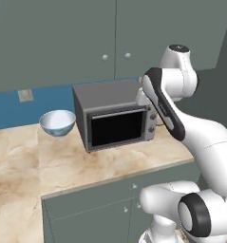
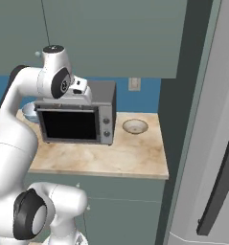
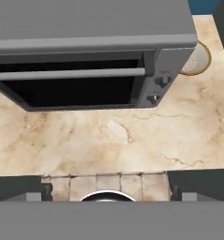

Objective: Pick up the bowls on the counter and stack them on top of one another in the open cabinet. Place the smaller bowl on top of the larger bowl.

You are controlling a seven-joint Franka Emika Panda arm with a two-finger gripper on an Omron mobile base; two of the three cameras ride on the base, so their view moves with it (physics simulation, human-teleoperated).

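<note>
The larger bowl (image 1: 57,122), white inside and pale blue outside, stands upright on the beige counter (image 1: 86,166) just left of the microwave; its rim also peeks out behind my arm (image 2: 29,113). The smaller bowl (image 2: 135,126), tan-brown inside, sits on the counter (image 2: 120,155) right of the microwave, and its edge shows at the box's far corner (image 3: 198,59). My gripper (image 3: 108,188) hangs open above the counter (image 3: 132,136) in front of the microwave door, holding nothing, well apart from both bowls. The open cabinet is out of view.
A grey microwave (image 1: 115,118) (image 2: 77,119) (image 3: 85,47) with a dark door stands between the bowls. Shut wall cupboards (image 1: 62,38) with round knobs hang above. A tall grey fridge (image 2: 216,143) stands to the right past the counter's end.
</note>
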